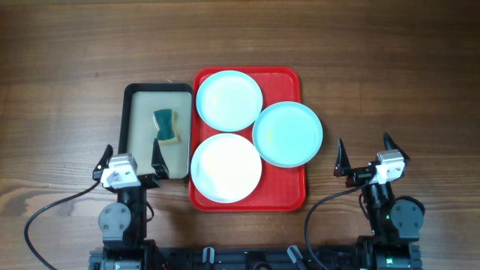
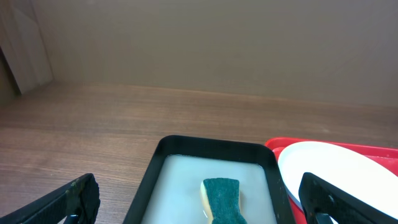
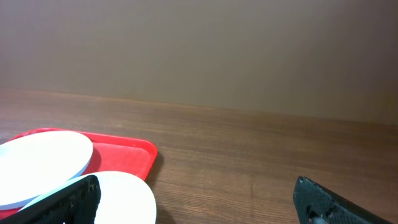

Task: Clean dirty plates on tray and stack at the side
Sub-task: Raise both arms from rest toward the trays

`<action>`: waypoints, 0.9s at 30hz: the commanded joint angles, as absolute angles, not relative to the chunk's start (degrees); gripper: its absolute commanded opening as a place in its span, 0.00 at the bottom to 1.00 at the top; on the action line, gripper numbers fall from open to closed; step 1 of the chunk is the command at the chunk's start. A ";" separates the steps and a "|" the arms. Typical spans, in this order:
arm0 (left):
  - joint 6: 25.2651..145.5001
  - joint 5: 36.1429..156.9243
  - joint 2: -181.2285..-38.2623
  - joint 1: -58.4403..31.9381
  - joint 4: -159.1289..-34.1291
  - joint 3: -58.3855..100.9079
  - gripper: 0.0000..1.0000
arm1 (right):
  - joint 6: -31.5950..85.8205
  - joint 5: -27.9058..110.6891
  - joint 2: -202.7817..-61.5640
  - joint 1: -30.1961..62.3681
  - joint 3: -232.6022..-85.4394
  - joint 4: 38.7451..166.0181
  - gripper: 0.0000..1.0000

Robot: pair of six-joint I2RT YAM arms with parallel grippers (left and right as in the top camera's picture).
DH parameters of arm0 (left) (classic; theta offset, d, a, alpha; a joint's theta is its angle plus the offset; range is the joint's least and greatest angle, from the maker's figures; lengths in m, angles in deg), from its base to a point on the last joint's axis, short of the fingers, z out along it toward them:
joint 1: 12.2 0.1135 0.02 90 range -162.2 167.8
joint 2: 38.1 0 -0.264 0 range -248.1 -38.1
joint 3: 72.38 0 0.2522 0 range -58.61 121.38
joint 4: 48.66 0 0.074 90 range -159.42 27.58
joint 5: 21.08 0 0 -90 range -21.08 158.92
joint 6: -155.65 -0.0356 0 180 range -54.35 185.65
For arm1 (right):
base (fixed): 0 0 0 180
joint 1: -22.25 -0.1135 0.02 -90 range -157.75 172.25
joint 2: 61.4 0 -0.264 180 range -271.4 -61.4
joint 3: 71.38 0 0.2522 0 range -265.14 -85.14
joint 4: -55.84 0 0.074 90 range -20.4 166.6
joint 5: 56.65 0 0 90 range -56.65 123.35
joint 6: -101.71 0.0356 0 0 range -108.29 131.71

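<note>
- The three plates all lie on the red tray, none stacked at the side yet: a pale-blue plate at the far left corner, a white plate below it, and an aqua plate to the right.
- The aqua plate hangs out past the tray's right rim and sits against the other two; I cannot tell whether it overlaps them.
- I can make out no dirt on any plate from these views.
- The sponge, green on top with a yellow layer under it, lies in the black-rimmed tray just left of the red one, in what looks like shallow pale liquid. I judge it is parked there to stay wet and within reach of my left arm.
- My left gripper hangs at the near end of that small tray, jaws spread wide and holding nothing.
- My right gripper waits over bare wooden table, right of the red tray, also wide apart and empty.
- I can read no brand, label or writing anywhere.
</note>
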State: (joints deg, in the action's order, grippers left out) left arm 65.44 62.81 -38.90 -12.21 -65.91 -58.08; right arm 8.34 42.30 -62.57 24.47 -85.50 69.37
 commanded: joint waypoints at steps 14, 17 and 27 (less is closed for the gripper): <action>64.37 62.44 -38.33 -12.45 -65.93 -58.28 1.00 | 7.33 42.19 -62.81 24.73 -85.44 69.02 1.00; 64.39 62.44 -38.33 -12.45 -65.93 -58.28 1.00 | 7.35 42.19 -62.81 24.73 -85.44 69.00 1.00; 64.39 62.48 -38.33 -12.48 -65.78 -58.28 1.00 | 5.71 42.19 -62.81 24.73 -85.44 68.86 1.00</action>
State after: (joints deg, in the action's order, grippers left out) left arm 65.44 62.81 -38.90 -12.21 -65.93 -58.08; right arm 7.86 42.30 -62.57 24.47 -85.50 69.32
